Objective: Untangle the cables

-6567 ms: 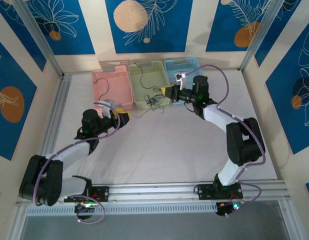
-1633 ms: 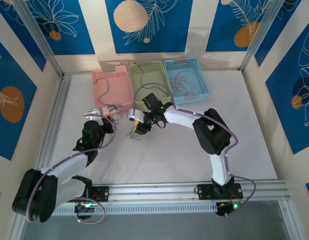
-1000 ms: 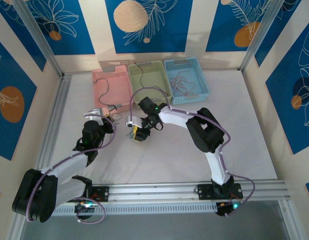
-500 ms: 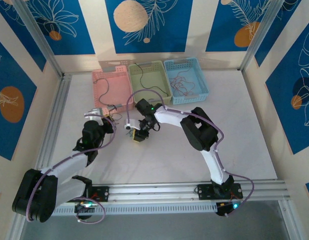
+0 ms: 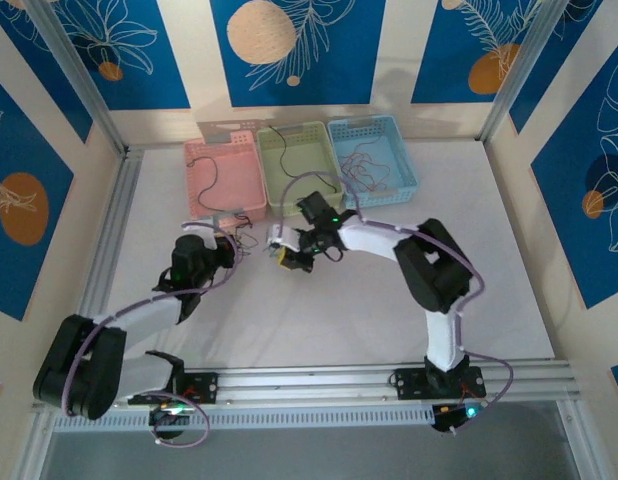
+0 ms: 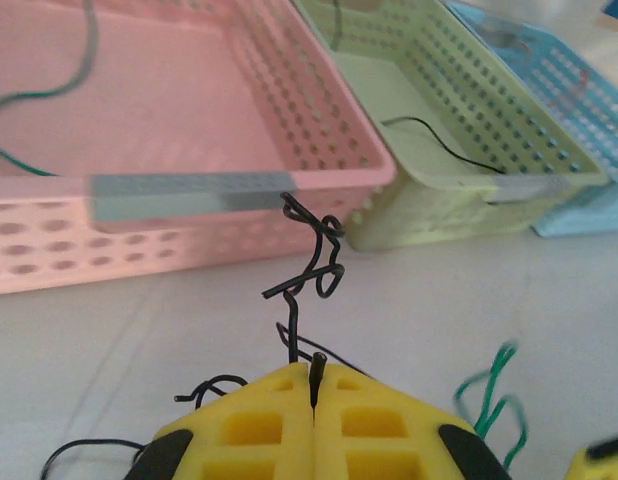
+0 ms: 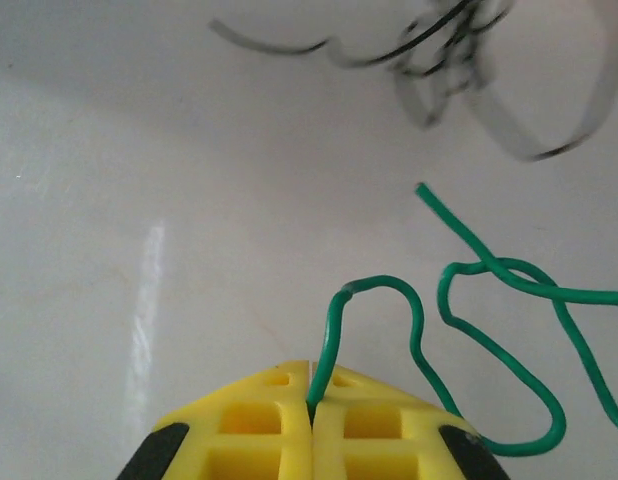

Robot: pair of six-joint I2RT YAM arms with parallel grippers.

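The cables lie in front of the baskets: a kinked black cable point(image 6: 314, 265) rises from my left gripper point(image 6: 315, 372), which is shut on it. My right gripper point(image 7: 311, 375) is shut on the end of a green cable point(image 7: 489, 350) that loops off to the right over the white table. More dark cables point(image 7: 439, 50) show blurred beyond it. From above, the left gripper point(image 5: 232, 247) and right gripper point(image 5: 286, 256) face each other closely, with the thin cables point(image 5: 254, 240) strung between them. The green cable point(image 6: 494, 390) also appears to the right of the left gripper.
Three baskets stand in a row at the back: pink point(image 5: 244, 180), green point(image 5: 309, 160) and blue point(image 5: 374, 122), each with a loose wire inside. The pink basket point(image 6: 189, 195) and green basket point(image 6: 439, 190) are just beyond the left gripper. Metal rails edge the table.
The right gripper has shut on the green cable and pulled back to the right and slightly away. The left gripper stayed shut on the black cable and shifted a little forward.
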